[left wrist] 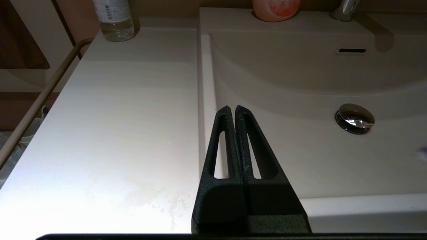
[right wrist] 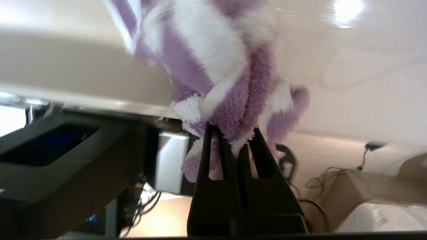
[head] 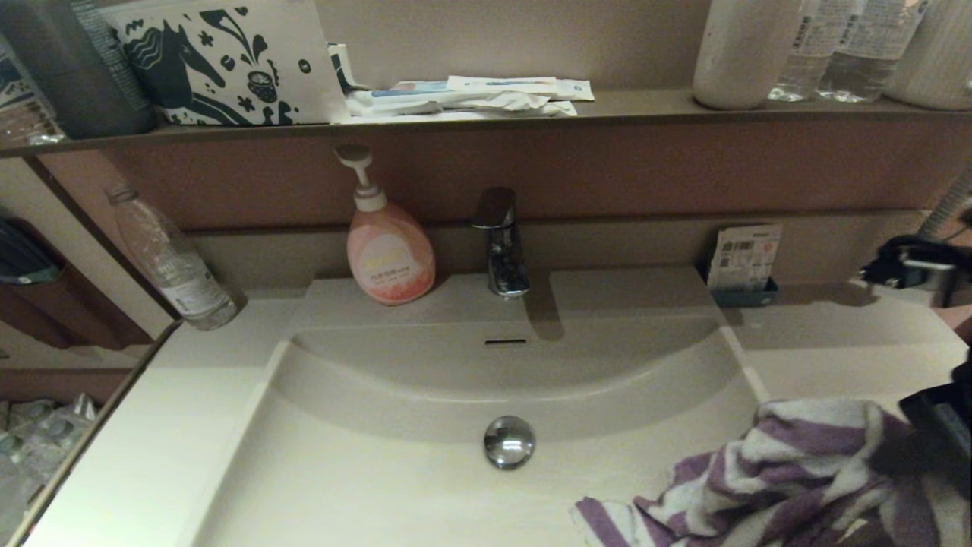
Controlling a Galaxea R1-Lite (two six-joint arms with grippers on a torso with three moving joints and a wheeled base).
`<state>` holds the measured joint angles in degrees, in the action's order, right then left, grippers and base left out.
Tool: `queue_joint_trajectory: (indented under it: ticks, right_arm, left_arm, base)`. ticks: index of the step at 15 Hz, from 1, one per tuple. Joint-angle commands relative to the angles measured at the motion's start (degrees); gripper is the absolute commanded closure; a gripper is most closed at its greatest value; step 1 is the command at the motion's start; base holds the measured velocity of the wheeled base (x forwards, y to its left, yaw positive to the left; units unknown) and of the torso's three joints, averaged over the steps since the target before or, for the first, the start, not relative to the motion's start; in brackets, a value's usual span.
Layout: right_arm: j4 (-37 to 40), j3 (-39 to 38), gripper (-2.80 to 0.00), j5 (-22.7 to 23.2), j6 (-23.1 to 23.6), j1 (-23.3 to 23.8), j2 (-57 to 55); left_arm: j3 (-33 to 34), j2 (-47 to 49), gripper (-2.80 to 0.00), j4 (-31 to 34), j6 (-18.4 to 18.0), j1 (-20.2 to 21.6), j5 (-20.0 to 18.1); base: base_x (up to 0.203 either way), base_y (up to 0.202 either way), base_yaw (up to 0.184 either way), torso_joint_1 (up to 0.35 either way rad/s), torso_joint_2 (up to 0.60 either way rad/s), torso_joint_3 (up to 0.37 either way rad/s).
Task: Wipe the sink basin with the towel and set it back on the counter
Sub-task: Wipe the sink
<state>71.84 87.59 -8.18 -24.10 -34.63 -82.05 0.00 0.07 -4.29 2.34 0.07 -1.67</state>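
Spreading cream-white on both sides of the bowl, the table (head: 137,448) is the largest thing in view; the left gripper (left wrist: 232,108) hangs over the line where it meets the sink basin (head: 364,471), its jaws pressed together with nothing between them. Flat table lies to one side of those closed jaws and the basin's sloping floor to the other. Beyond them, the curved back wall of the basin rises with its slot overflow (head: 505,342), and the round chrome drain plug (head: 509,441) sits on the basin floor well apart from the left jaws.

Over the near right corner of the basin the towel (head: 797,479), striped purple and white, hangs bunched and crumpled, one end reaching inward over the basin floor, short of the drain plug. The right gripper (right wrist: 233,133) has its jaws clamped on a thick fold of this towel, the fingers nearly touching with terry cloth squeezed between the tips and spilling out on each side. In the head view that gripper is mostly cut off by the right edge.

Far beyond both pairs of jaws, on the ledge at the back of the basin, stand a pink soap dispenser (head: 389,254) and a chrome faucet (head: 501,243), side by side. A clear plastic bottle (head: 175,266) stands at the table's far left corner.
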Motion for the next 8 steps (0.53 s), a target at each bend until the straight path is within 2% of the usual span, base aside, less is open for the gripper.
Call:
queue_joint_trajectory:
  ticks: [1, 5, 6, 8]
  right_arm:
    - [2.1, 0.7, 0.0, -0.6, 0.9, 6.2, 5.9]
    - [5.5, -1.4, 0.0, -1.5, 2.1, 23.4, 6.7]
    - [5.5, -4.9, 0.0, -1.5, 2.8, 26.6, 7.0]
    - [4.2, -7.2, 0.0, -1.3, 4.3, 32.5, 7.1]
  left_arm:
    - [0.0, 0.0, 0.0, 0.0, 0.0, 0.0, 0.0]
    - [0.0, 0.0, 0.0, -0.1, 0.0, 0.0, 0.0]
    - [0.0, 0.0, 0.0, 0.0, 0.0, 0.0, 0.0]
    - [0.0, 0.0, 0.0, 0.0, 0.0, 0.0, 0.0]
  base:
    - [0.0, 0.0, 0.0, 0.0, 0.0, 0.0]
    - [0.0, 0.0, 0.0, 0.0, 0.0, 0.0]
    - [0.0, 0.0, 0.0, 0.0, 0.0, 0.0]
    - [0.0, 0.0, 0.0, 0.0, 0.0, 0.0]
